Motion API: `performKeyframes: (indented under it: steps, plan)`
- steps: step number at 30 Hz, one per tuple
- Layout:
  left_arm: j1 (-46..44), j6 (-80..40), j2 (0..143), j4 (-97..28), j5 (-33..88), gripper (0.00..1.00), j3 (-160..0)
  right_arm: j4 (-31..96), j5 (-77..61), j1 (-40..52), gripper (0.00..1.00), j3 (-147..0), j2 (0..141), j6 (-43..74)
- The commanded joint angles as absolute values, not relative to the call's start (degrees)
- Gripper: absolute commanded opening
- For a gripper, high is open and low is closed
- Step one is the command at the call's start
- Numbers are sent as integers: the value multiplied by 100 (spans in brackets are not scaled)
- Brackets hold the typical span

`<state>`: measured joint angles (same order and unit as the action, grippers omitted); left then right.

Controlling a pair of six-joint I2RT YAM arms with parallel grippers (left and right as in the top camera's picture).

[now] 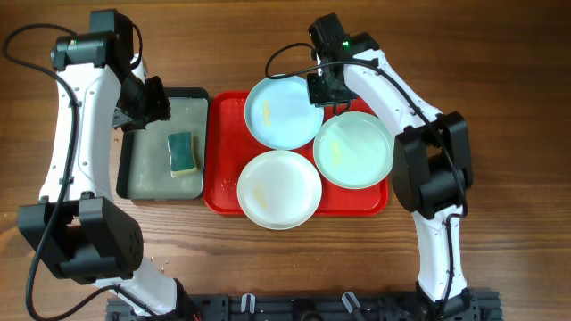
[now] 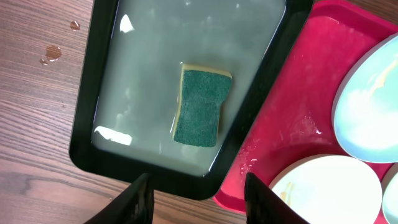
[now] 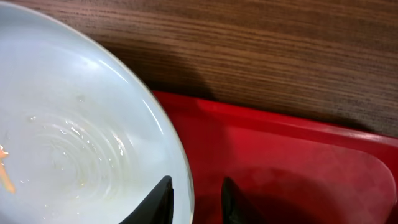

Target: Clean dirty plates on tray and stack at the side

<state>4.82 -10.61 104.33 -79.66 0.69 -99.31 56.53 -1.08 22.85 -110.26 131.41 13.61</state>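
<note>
A glossy red rectangular plastic tray [image 1: 223, 107] carries a pale aqua-blue round plate [image 1: 284, 111], a second, greener aqua round plate [image 1: 352, 149] nearer the right edge, and a white round plate [image 1: 278, 189], all faintly streaked yellowish. A black-rimmed rectangular tray [image 1: 161, 197] holds cloudy grey water and a dark green, yellow-backed sponge [image 1: 182, 152]. The surface [image 1: 500, 71] is brown wood grain.

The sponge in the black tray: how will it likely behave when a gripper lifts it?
The sponge lies in cloudy water, so it is probably soaked, heavier and drippy. Its yellow foam under the green pad suggests it would squash, not stay stiff.
</note>
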Motion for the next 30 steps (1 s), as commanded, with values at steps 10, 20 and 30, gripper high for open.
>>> performKeyframes:
  steps: [10,20,30]
  plan:
    - [467,-1114,10477,-7950,10,41,-9889,5498,-196,2309,9,-10656,13277,1367]
    - [467,-1192,10477,-7953,-5,38,-9850,5393,-301,2309,5,-10637,13277,1374]
    - [460,-1232,10477,-7083,-128,68,-8628,5398,-298,2307,5,-10637,13277,1367]
